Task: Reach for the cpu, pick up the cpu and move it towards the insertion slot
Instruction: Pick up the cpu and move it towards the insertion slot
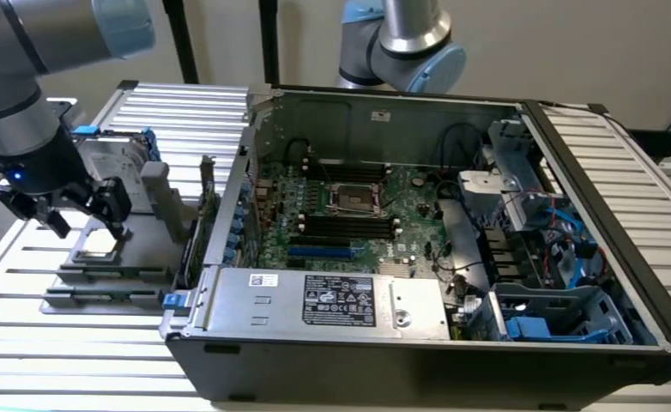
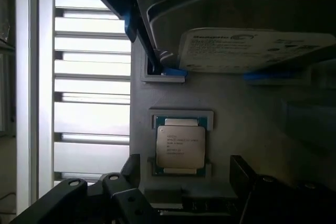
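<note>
- Silvery-grey on top, the cpu (image 2: 180,148) lies flat in a square pocket of the grey fixture plate (image 2: 252,119). The plate sits at the exterior view's left, outside the open computer case (image 1: 312,360).
- Your gripper (image 1: 87,225) hangs low over the chip with its fingers (image 2: 131,167) spread wide. One stands on each side of the cpu, neither touches it, and they hold nothing.
- On the far side of the cpu, on the same plate, the white-labelled hard drive (image 2: 247,51) stands in its blue frame.
- You will find the insertion slot (image 1: 353,197), a shiny silver frame with a dark centre, on the motherboard inside the case. It is well apart from the cpu, towards the exterior view's right.
- Long black memory slots (image 1: 347,227) run on both the near and far sides of that socket.
- A second robot arm (image 1: 399,43) rises behind the case's far wall.
- Plate and case both rest on the white slatted table (image 1: 72,369).
</note>
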Controlling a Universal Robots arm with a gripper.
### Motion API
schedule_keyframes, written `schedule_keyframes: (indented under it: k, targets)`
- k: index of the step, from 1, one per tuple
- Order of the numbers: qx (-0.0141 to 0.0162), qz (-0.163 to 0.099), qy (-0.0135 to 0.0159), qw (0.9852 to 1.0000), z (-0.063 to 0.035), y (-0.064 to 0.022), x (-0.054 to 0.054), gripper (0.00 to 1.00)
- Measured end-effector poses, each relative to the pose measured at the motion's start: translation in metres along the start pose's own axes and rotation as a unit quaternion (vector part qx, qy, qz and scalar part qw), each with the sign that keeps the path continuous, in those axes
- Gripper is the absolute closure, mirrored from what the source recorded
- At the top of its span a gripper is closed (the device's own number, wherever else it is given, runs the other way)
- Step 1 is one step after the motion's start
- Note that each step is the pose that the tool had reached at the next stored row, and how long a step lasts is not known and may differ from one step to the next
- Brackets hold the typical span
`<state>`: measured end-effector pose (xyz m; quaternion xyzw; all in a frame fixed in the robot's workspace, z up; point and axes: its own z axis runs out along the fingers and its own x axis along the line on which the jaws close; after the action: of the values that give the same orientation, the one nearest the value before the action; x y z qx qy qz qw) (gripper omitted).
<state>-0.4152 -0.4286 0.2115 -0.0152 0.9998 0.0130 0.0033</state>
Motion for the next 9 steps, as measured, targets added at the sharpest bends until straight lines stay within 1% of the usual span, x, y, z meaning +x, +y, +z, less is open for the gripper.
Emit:
schedule_keyframes:
  k: [1, 5, 6, 9]
  targets:
    - [0.0000, 0.000, -0.0005, 1.0000, 0.0016, 0.0000, 0.0001, 0.22]
    - [0.0002, 0.000, -0.0049, 1.0000, 0.0081, -0.0002, 0.0011, 0.22]
    - [0.0001, 0.000, -0.0053, 1.0000, 0.0089, -0.0002, 0.0013, 0.22]
    - [0.0002, 0.000, -0.0054, 1.0000, 0.0094, -0.0001, 0.0020, 0.22]
